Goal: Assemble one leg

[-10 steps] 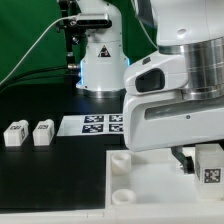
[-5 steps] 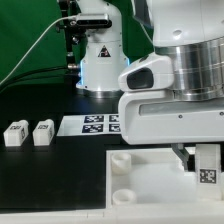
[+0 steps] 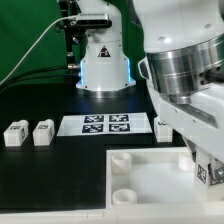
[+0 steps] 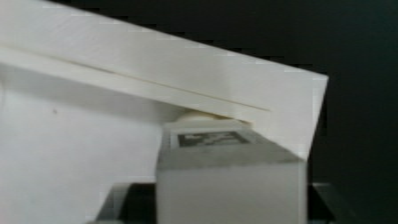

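Note:
My gripper (image 3: pixel 206 160) is shut on a leg (image 3: pixel 208 171), a small white block with a black-and-white tag, and holds it upright over the far right part of the large white square board (image 3: pixel 150 178). In the wrist view the leg (image 4: pixel 222 170) fills the space between my fingers, gripper (image 4: pixel 222 205), and its far end sits at a round corner socket (image 4: pixel 210 118) of the board (image 4: pixel 107 110). I cannot tell whether the leg touches the socket. Two more legs (image 3: pixel 15 133) (image 3: pixel 43 132) lie at the exterior view's left. A third (image 3: pixel 163 126) lies beside my arm.
The marker board (image 3: pixel 105 125) lies flat on the black table behind the white board. Two open round sockets (image 3: pixel 119 159) (image 3: pixel 122 196) show on the board's left edge. Another robot base (image 3: pixel 103 65) stands at the back.
My wrist and arm have turned, uncovering more of the marker board and the third leg. The held leg has stayed over the board's right part.

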Motion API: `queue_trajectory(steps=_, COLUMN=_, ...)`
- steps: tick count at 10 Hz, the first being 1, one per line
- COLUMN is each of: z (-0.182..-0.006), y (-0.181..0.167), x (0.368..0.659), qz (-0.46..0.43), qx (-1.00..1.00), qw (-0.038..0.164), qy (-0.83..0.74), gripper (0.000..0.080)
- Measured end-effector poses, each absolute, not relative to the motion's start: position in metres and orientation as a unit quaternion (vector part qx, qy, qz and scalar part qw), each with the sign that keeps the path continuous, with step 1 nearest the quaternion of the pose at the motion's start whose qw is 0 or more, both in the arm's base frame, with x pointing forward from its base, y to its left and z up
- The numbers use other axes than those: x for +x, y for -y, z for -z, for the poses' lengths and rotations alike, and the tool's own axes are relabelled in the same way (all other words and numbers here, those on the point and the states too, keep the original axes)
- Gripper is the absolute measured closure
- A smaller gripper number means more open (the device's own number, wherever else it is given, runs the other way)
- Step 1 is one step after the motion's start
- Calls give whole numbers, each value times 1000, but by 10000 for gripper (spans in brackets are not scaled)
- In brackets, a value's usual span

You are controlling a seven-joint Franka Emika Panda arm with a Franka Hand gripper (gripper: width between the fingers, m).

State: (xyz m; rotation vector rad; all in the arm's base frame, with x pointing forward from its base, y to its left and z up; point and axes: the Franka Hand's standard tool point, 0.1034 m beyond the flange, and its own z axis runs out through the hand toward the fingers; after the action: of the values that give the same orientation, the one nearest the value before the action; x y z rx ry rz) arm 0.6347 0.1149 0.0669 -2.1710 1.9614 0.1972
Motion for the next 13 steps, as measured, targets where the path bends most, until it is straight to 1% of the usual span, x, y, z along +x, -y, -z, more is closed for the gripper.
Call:
queue_trajectory(steps=3, z=-66, y=-114, x=633, qz=-77, qx=-679, qw=98, qy=-723, gripper=503)
queue_trajectory(steps=4, z=-65, y=-114, x=633, qz=-77, qx=-681, qw=97, qy=-722, gripper=434)
queue_trajectory(steps=5, z=-65, y=-114, x=632, qz=-76, qx=-693, qw=98, qy=-710, gripper=434)
queue_trajectory(steps=6, z=-64, y=-115, x=632, qz=-73, qx=-710, qw=100, qy=-693, gripper=215)
queue_trajectory(steps=7, z=-63, y=-120, x=630, qz=-69, qx=-736, qw=102, qy=-666, gripper=215)
queue_trajectory(steps=8, z=-66, y=-123, x=629, qz=-67, qx=-783, qw=100, qy=-610, gripper=170)
queue_trajectory(steps=9, z=-68, y=-124, x=629, qz=-60, qx=-839, qw=100, qy=-531, gripper=156)
queue_trajectory(steps=13, z=-66, y=-123, x=628, qz=-40, qx=-930, qw=107, qy=-350, gripper=150)
